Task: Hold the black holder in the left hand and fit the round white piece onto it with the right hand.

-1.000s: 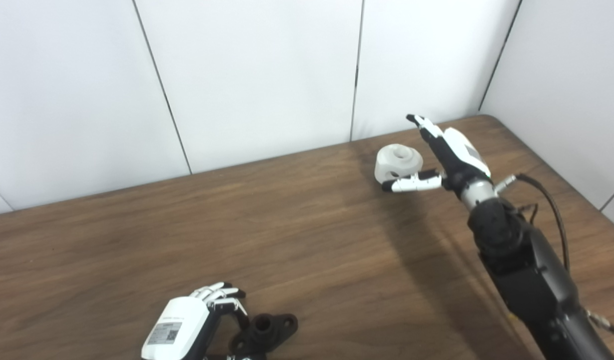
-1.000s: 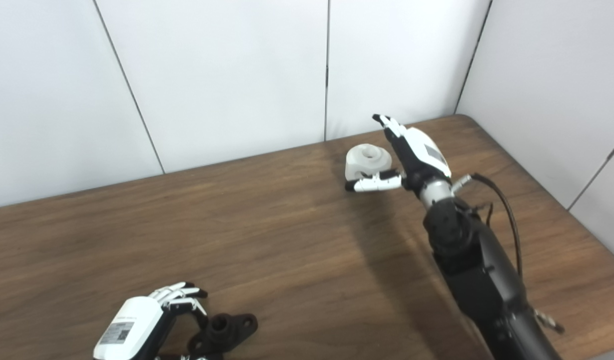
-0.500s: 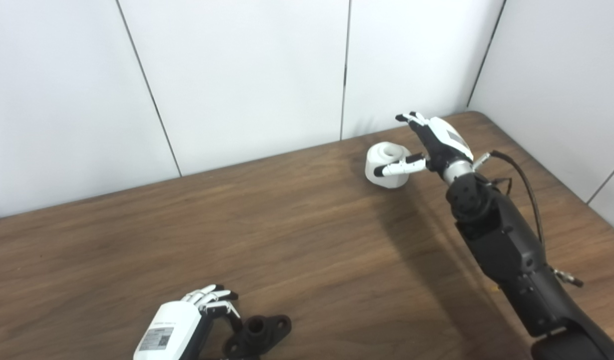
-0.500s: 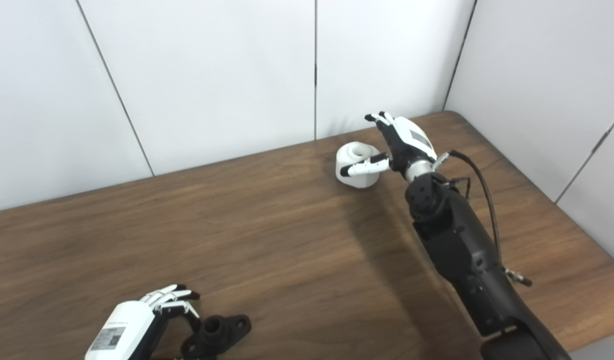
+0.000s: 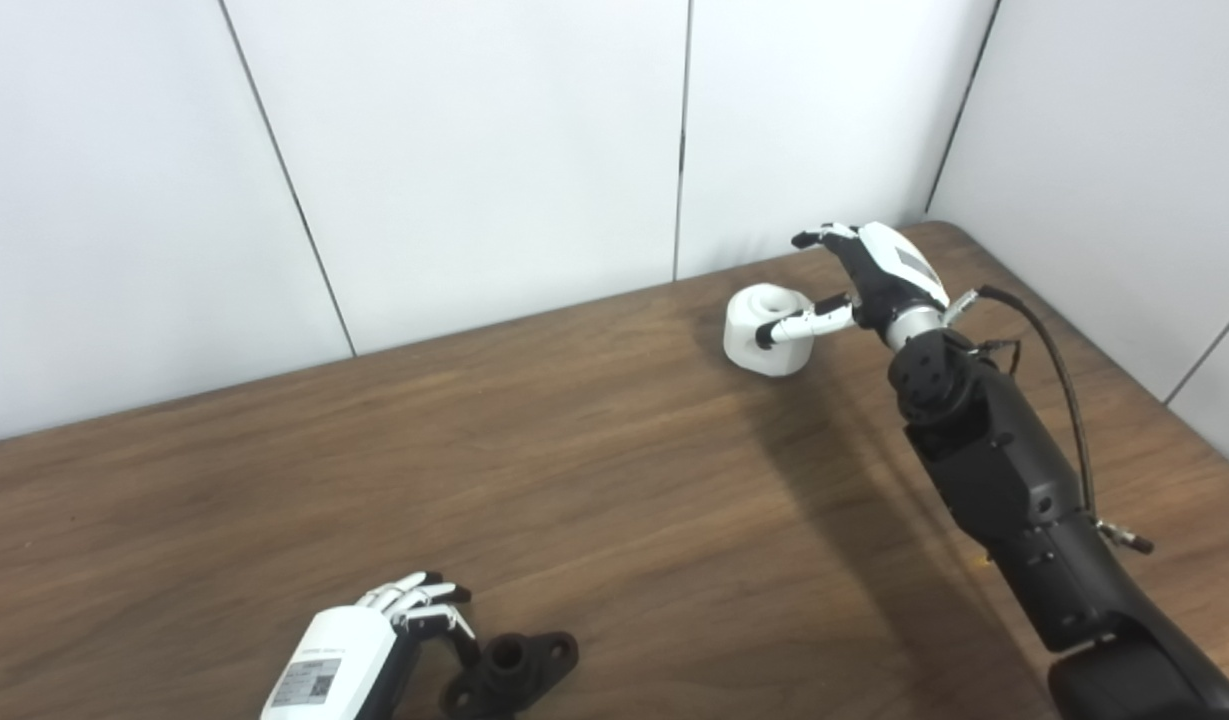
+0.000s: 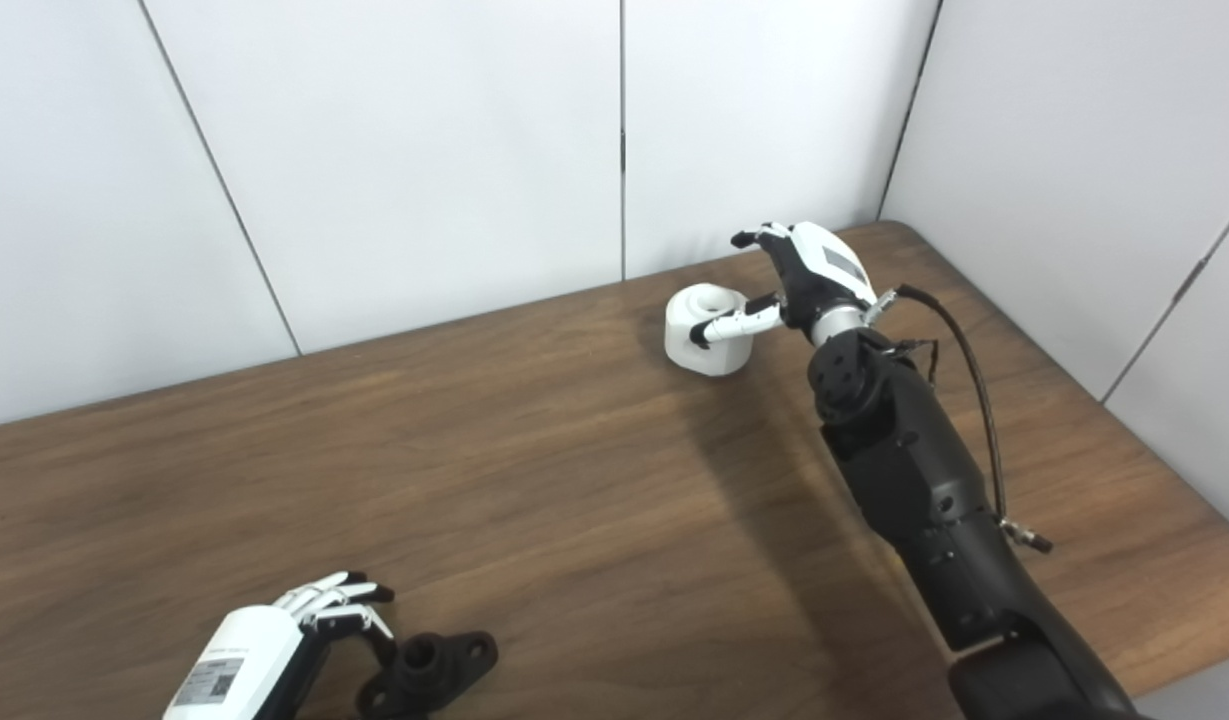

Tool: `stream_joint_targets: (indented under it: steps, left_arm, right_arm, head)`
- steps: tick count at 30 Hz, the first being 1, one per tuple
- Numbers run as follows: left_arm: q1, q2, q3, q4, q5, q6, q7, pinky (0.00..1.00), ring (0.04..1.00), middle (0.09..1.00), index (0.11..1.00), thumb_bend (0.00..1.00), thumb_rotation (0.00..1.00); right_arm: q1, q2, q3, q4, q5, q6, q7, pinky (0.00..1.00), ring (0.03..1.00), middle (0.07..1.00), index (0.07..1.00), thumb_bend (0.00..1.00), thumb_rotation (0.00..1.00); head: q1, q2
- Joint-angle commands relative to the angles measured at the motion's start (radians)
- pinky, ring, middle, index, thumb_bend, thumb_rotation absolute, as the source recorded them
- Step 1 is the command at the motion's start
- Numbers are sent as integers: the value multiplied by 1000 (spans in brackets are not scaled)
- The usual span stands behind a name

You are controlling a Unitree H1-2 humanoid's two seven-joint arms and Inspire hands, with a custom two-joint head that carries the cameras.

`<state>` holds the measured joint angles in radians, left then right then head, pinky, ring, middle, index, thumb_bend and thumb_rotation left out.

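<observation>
The right hand [image 5: 874,280], already to the right of the white piece [image 5: 764,330], has moved mostly forward and slightly down to sit against its right side. Its thumb now lies across the near face and its fingers [image 5: 819,237] arch past the far edge, apart and not yet clamped on it. The piece rests on the table [image 5: 594,480] between thumb and fingers, so I judge the grasp is about to close, not made.

The left hand [image 5: 364,655] has barely changed: its fingers curl loosely beside the holder [image 5: 509,665], which lies just right of the fingertips at the near edge. Whether they touch it I cannot tell. Neither part is lifted, so the fitting is some way off.

The right eye view shows a little more of the holder [image 6: 429,665] and a dark gap between it and the fingers; the left eye view crops the palm lower. Neither shows the right hand's fingertips behind the piece.
</observation>
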<state>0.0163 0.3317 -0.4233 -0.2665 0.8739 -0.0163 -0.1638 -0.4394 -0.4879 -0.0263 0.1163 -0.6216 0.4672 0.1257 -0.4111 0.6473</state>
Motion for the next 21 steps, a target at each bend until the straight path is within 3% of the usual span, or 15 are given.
stream_joint_targets:
  steps: [1, 10, 21]
  left_arm:
    - [35, 32, 0, 31, 13, 29, -70, 831, 868, 795, 488, 520, 49]
    - [33, 32, 0, 35, 13, 24, -65, 821, 864, 792, 488, 520, 50]
    - [35, 33, 2, 29, 5, 24, -70, 822, 865, 793, 488, 520, 49]
  right_arm:
    - [-36, -20, -18, -31, -19, 2, -5, 951, 1000, 934, 793, 913, 301]
    - [-31, -17, -4, -24, -35, 2, 14, 941, 1000, 931, 784, 954, 268]
    - [-27, -18, 25, -6, -40, 2, 22, 959, 1000, 926, 776, 928, 277]
  head:
    - [-1, 1]
    - [-1, 1]
    - [-4, 5]
